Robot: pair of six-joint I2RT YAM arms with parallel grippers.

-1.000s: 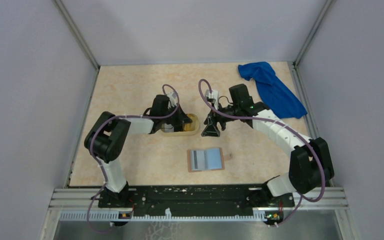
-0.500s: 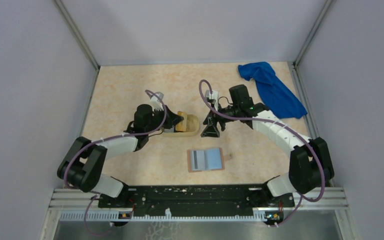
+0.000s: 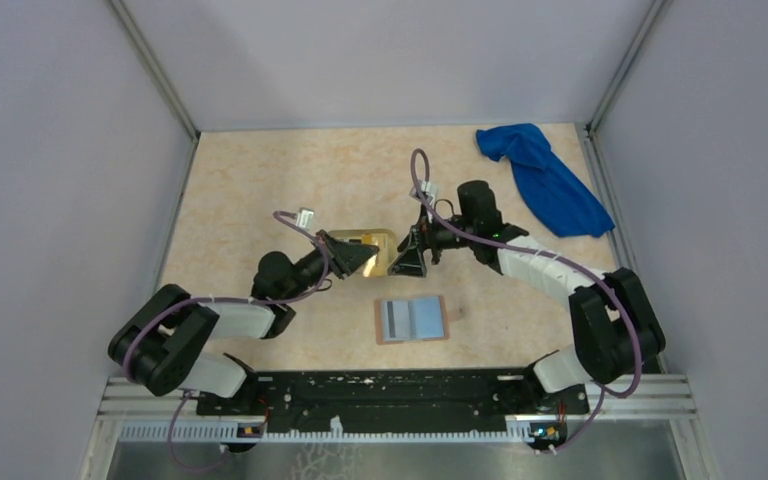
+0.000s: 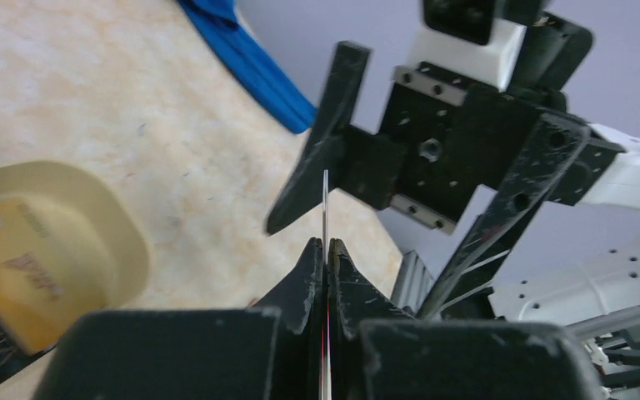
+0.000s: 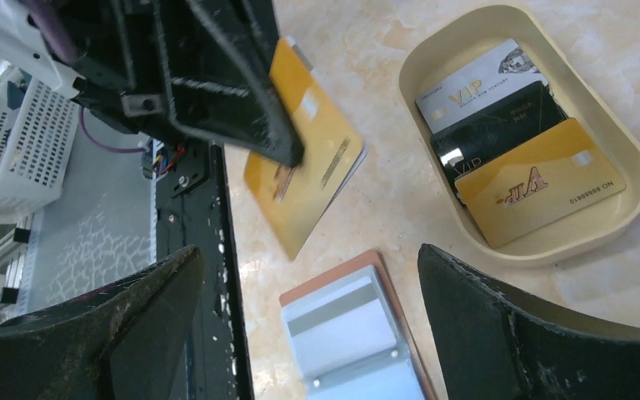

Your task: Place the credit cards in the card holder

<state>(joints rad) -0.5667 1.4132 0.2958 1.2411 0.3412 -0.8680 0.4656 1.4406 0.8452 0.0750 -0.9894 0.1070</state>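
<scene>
While pressed together to a hairline, pinches one of the credit cards (image 5: pixel 307 179) in the left claw (image 4: pixel 326 250): thin yellow-orange plastic, edge-on from the left wrist, held up off the worktop (image 3: pixel 260 190). Reaches forward on a nearly stretched left arm, tips aimed at the right claw (image 5: pixel 308 254). Meets that card with the right claw's black fingers spread wide, nothing between them, on an arm bent at the elbow and swung inward. Brings the card's edge close beside one right finger; touching or not, cannot tell. Just beyond the claws, shows a pale yellow oval tray (image 5: pixel 633 142), smooth and shallow, holding three more cards overlapped: a white one (image 5: pixel 475 87), a black one (image 5: pixel 500 133), a yellow-orange one (image 5: pixel 537 187). Finds the card holder (image 3: pixel 412 320) lying open and flat nearer the arm bases, tan rim, grey-blue slots up, below the right claw and touched by neither. Shows a crumpled blue cloth (image 3: pixel 545 180) at the far right corner.
</scene>
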